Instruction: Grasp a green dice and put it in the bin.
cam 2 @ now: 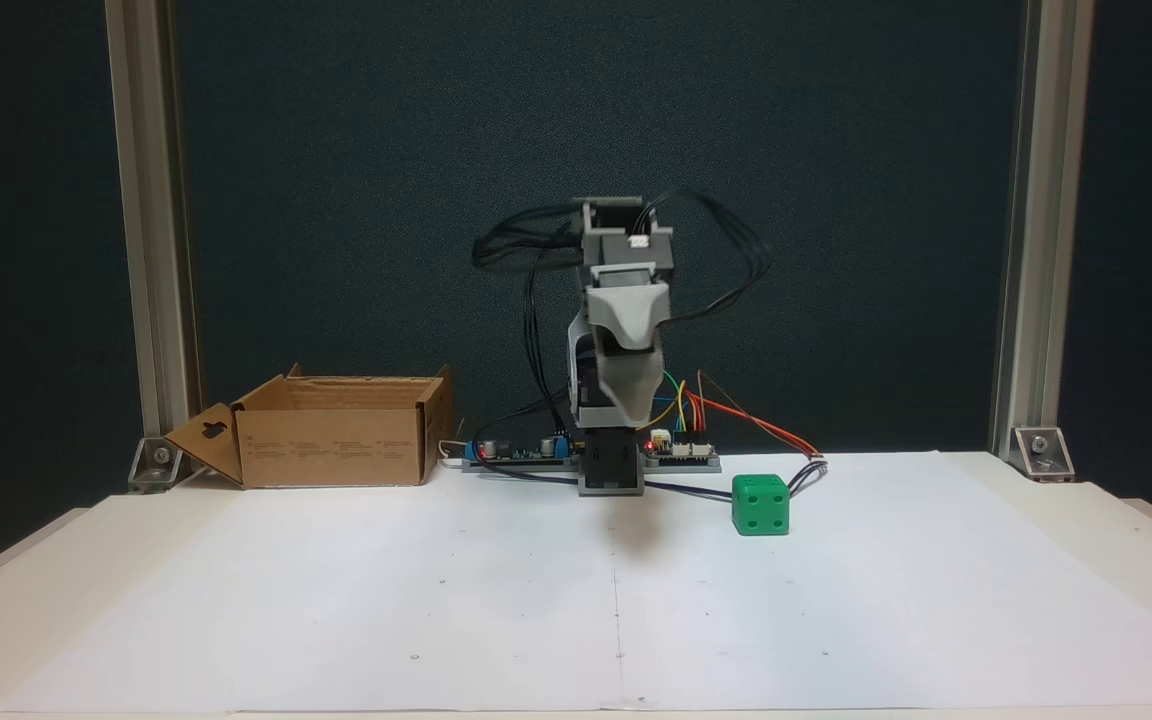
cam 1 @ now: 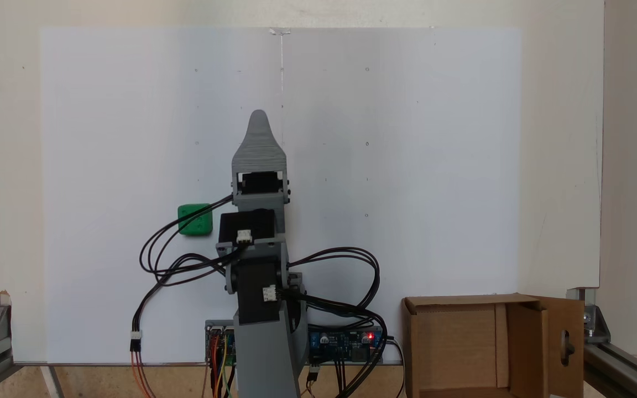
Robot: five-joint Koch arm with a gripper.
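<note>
The arm (cam 1: 263, 309) stands folded over its base, and everything else is placed from it. In the fixed view from above, its gripper (cam 1: 259, 119) points away from the base along the middle of the white sheet (cam 1: 407, 166), ending in a single rounded grey tip. In the fixed view from the front, the gripper (cam 2: 633, 410) hangs tilted down toward the camera, raised clear of the surface (cam 2: 1086, 520), with a faint shadow on the sheet below it. The jaws lie one behind the other in both fixed views, so I cannot tell whether they are spread or pressed together. Nothing is seen between them.

The dice (cam 1: 195, 219) sits on the sheet just beside the arm, on the arm's left in the view from above, partly crossed by a black cable (cam 1: 152, 243) there. In the front view the dice (cam 2: 761, 504) is on the arm's right, resting flat on the sheet, near the base and apart from the gripper. Pips show on its front face.

The bin (cam 1: 462, 348) stands open on the other side of the arm, level with the base, off the sheet's corner. In the front view the bin (cam 2: 336, 445) is to the arm's left, upright, with its cut-out flap (cam 2: 208, 447) folded outward, away from the arm. A circuit board (cam 2: 681, 452) with a red light and coloured wires lies right at the base.
</note>
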